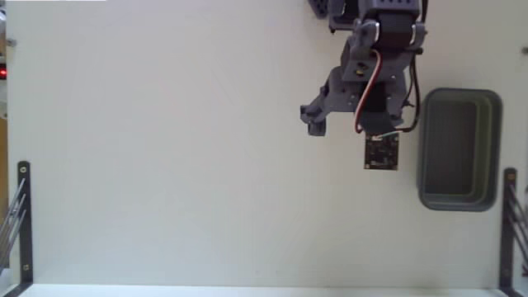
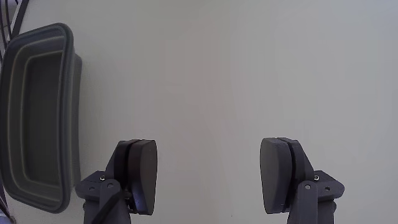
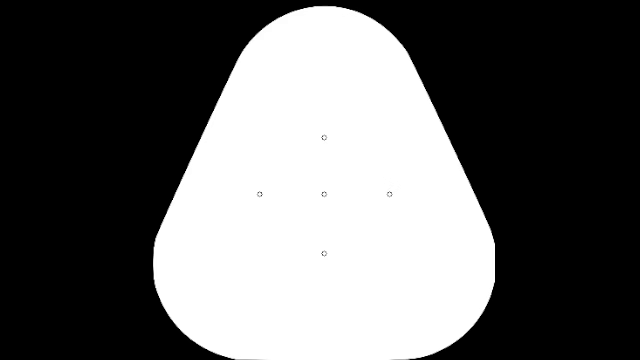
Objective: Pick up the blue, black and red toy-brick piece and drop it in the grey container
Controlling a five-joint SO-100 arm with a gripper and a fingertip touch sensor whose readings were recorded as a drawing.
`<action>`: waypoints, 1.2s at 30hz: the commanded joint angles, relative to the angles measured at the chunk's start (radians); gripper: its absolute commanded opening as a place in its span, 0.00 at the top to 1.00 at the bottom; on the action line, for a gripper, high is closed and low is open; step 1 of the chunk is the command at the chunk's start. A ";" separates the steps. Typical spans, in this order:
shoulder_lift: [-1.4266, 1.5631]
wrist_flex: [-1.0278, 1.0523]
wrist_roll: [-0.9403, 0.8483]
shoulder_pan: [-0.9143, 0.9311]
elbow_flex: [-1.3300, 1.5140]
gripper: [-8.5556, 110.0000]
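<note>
The toy-brick piece shows in neither view. The grey container (image 1: pixel 459 201) stands at the right of the white table in the fixed view, and nothing is visible in its dark inside. In the wrist view the container (image 2: pixel 65 93) lies along the left edge. My gripper (image 1: pixel 346 125) hangs just left of the container in the fixed view, with a dark circuit board with green wires (image 1: pixel 381 153) on its wrist. In the wrist view the gripper (image 2: pixel 208 174) is open. Its two dark fingers (image 2: pixel 140 174) stand wide apart with only bare table between them.
Black metal brackets stand at the lower left (image 1: pixel 22 219) and lower right (image 1: pixel 510 223) of the table (image 1: pixel 165 165). The table's front edge runs along the bottom of the fixed view. A small red light (image 1: pixel 3 73) glows at the far left edge.
</note>
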 commanded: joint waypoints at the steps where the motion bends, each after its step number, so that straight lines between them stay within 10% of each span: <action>1: 0.038 -0.004 0.005 0.005 0.005 0.00; 36: 0.038 -0.004 0.005 0.005 0.005 0.00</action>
